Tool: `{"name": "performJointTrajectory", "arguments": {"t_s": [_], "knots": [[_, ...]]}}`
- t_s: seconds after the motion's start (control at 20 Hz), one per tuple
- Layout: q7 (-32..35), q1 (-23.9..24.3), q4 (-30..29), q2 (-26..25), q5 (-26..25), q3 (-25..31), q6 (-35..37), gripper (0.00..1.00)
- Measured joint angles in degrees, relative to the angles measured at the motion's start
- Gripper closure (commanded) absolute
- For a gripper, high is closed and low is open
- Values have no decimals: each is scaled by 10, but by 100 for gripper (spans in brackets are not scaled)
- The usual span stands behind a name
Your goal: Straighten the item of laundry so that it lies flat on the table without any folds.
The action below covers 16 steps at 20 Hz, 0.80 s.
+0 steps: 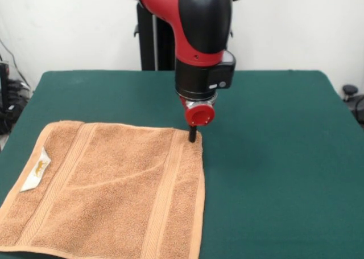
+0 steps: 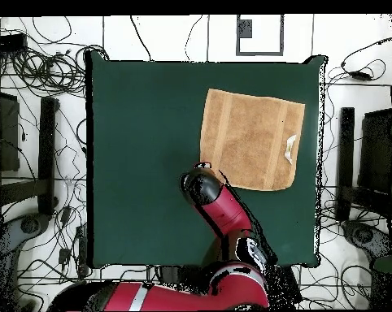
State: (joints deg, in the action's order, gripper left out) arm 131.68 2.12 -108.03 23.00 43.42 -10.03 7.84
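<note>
The light-brown terry towel point(image 1: 108, 190) lies spread out on the green table point(image 1: 273, 156) at the front left, its near edge running to the picture's bottom. Its border bands look straight, and the white tag point(image 1: 37, 171) with yellow print sits at its left edge. My gripper point(image 1: 192, 136) points straight down at the towel's far right corner, its black tip touching or just above the cloth. In the overhead view the towel point(image 2: 250, 140) lies flat with its tag point(image 2: 291, 148), and the arm point(image 2: 211, 195) hides the gripper.
Bare green felt point(image 2: 150, 162) stretches wide beside the towel. The robot's pedestal point(image 1: 153, 37) stands at the table's far edge. Cables and stands point(image 2: 45, 138) lie on the floor around the table.
</note>
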Motion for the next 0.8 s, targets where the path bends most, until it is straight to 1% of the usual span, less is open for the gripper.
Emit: {"name": "performJointTrajectory", "arguments": {"t_s": [0.8], "knots": [[0,4,-4,5,0,0,0,100]]}}
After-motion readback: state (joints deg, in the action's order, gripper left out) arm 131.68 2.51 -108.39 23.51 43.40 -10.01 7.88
